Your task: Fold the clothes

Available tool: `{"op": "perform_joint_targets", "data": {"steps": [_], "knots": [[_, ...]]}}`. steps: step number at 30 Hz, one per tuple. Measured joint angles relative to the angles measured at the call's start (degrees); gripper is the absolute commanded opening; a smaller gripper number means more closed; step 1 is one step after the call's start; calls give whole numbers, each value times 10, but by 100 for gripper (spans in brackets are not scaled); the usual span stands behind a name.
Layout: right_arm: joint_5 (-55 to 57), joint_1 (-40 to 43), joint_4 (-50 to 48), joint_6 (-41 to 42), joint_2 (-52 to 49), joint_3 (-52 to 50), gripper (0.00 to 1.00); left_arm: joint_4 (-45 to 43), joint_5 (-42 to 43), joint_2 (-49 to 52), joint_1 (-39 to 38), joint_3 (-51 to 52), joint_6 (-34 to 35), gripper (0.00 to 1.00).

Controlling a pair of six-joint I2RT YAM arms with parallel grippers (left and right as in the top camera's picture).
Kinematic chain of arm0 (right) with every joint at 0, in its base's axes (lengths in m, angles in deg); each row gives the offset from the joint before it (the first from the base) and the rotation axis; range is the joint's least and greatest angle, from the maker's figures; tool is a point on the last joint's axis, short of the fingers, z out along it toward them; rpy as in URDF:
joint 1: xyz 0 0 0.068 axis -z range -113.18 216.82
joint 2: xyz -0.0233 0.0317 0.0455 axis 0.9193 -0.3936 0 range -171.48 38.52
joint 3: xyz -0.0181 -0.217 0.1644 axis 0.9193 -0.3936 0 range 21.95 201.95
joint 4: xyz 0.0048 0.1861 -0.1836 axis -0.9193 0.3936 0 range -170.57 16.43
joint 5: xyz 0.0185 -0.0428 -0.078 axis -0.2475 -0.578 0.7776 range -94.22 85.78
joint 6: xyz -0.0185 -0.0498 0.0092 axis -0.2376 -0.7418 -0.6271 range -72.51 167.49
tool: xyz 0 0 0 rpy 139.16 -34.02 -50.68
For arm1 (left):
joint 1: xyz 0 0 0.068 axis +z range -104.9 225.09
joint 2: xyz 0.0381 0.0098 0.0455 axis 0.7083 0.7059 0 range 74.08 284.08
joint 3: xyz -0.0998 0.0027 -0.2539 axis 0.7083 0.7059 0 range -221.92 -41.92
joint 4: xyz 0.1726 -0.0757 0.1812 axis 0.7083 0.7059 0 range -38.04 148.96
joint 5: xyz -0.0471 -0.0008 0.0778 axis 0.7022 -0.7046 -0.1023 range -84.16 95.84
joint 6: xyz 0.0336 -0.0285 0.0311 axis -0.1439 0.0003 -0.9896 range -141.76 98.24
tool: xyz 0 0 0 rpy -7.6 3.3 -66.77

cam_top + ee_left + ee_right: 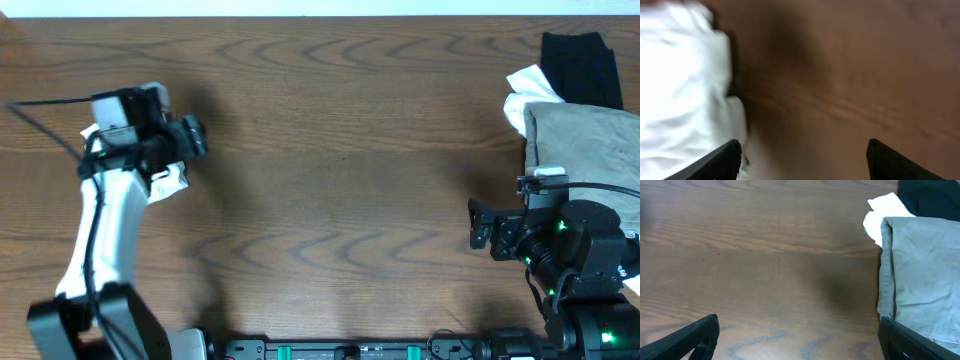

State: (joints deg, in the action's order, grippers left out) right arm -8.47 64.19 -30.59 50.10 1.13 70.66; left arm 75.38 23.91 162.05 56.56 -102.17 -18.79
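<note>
The clothes lie in two places. At the table's right edge is a stack: a folded khaki-grey garment (580,140) (925,265), a white one (522,92) (879,215) poking out beneath it, and a black one (578,62) (930,192) behind. A second white garment (168,182) (680,85) lies crumpled under my left arm. My left gripper (195,135) (802,160) is open, its left finger (722,160) over that white cloth's edge, with bare wood between the jaws. My right gripper (478,225) (800,340) is open over bare wood, just left of the khaki-grey garment.
The wooden table (340,150) stretches between the two arms. The right arm's wrist (585,250) overlaps the front of the stack. A black cable (40,120) runs to the left arm.
</note>
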Motion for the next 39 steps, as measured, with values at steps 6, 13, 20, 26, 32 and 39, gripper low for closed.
{"op": "perform_joint_targets", "data": {"steps": [6,13,20,26,32,39], "knots": [[0,0,0,0,0,0,99,5,0,88,-18,0,0,74],[0,0,0,0,0,0,99,22,-58,149,-18,0,0,74],[0,0,0,0,0,0,99,53,-127,150,-18,0,14,64],[0,0,0,0,0,0,99,75,-213,150,-18,0,43,62],[0,0,0,0,0,0,99,86,-269,150,-19,0,68,62],[0,0,0,0,0,0,99,118,-356,150,-18,0,127,63]]}}
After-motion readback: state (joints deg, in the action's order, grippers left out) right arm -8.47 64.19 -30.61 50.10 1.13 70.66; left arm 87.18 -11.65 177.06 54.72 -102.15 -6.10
